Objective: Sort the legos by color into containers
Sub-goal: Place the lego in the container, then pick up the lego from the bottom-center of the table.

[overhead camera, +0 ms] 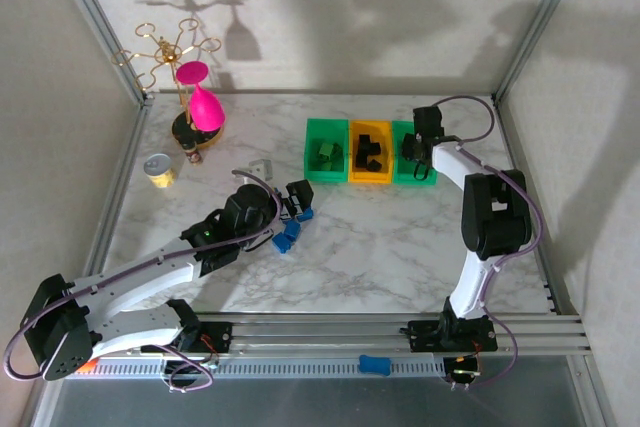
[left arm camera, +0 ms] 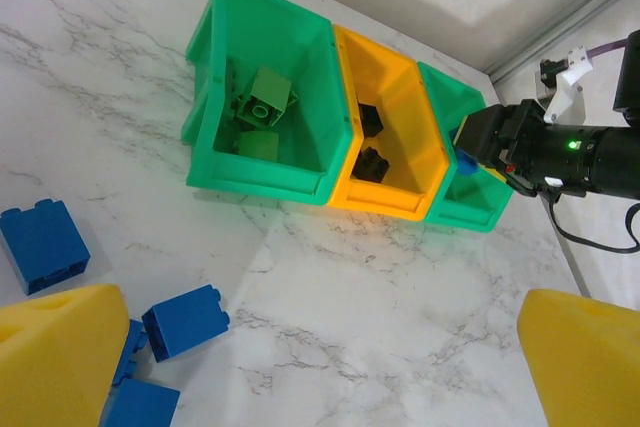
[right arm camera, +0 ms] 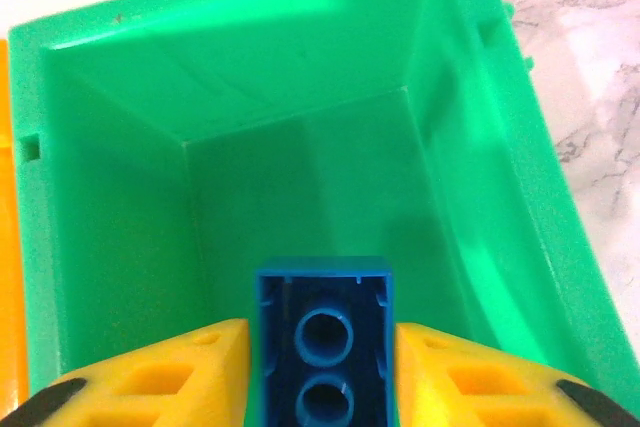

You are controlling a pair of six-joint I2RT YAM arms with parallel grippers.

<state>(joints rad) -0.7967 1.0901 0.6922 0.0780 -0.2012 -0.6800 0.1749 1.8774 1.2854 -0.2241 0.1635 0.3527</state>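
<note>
Three containers stand in a row at the back: a green bin (overhead camera: 326,150), an orange bin (overhead camera: 370,152) and a second green bin (overhead camera: 414,177). Green legos (left arm camera: 268,97) lie in the left bin and black legos (left arm camera: 370,162) in the orange one. My right gripper (right arm camera: 323,367) hangs over the right green bin (right arm camera: 120,197), letting go of a blue lego (right arm camera: 323,337) whose hollow underside faces the camera. My left gripper (left arm camera: 330,367) is open above bare marble, with blue legos (left arm camera: 185,321) lying beside its left finger (left arm camera: 55,357). Another blue lego (left arm camera: 42,244) lies farther left.
A pink cone on a gold wire stand (overhead camera: 205,107) and a small yellow can (overhead camera: 157,169) occupy the back left. A small white piece (overhead camera: 262,165) lies near the left arm. A blue part (overhead camera: 373,364) sits on the front rail. Metal frame posts border the table.
</note>
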